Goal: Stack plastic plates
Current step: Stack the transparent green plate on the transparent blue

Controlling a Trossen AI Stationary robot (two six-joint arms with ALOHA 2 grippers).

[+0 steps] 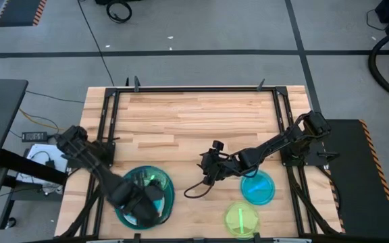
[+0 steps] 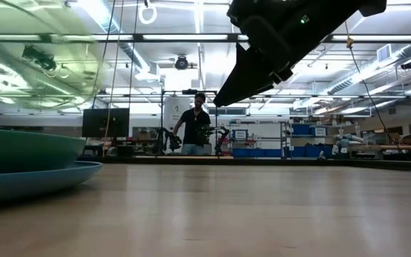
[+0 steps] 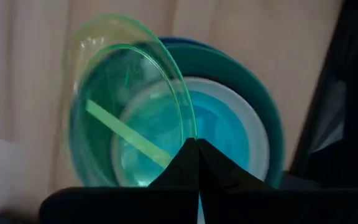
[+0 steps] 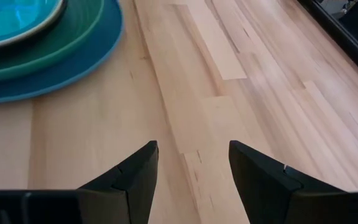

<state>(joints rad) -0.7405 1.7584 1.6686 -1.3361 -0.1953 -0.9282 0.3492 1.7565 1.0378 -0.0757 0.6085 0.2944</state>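
**A:** Item one, the stack?

**B:** Near the table's [image 1: 194,121] front-left corner: large blue plate [image 4: 73,68] at the bottom, teal plate [image 4: 55,43] on it, a translucent cyan plate [image 3: 222,130] in the middle. My left gripper [image 3: 196,144] hangs over that stack, fingers pinched together on the rim of a lime-green plate [image 3: 123,106], which is tilted on edge above the cyan one.

**A:** Item two, loose plates?

**B:** A second cyan plate [image 1: 257,187] lies flat near the front-right corner; a second lime-green plate [image 1: 241,219] lies just beside it, closer to the front edge.

**A:** Item three, your other tool?

**B:** My right gripper [image 4: 191,171] sits low over bare wood at mid-table, toward the front, between the stack and the loose cyan plate. Fingers apart, holding nothing.

**A:** Background?

**B:** A person [image 2: 195,128] stands in the room beyond the table.
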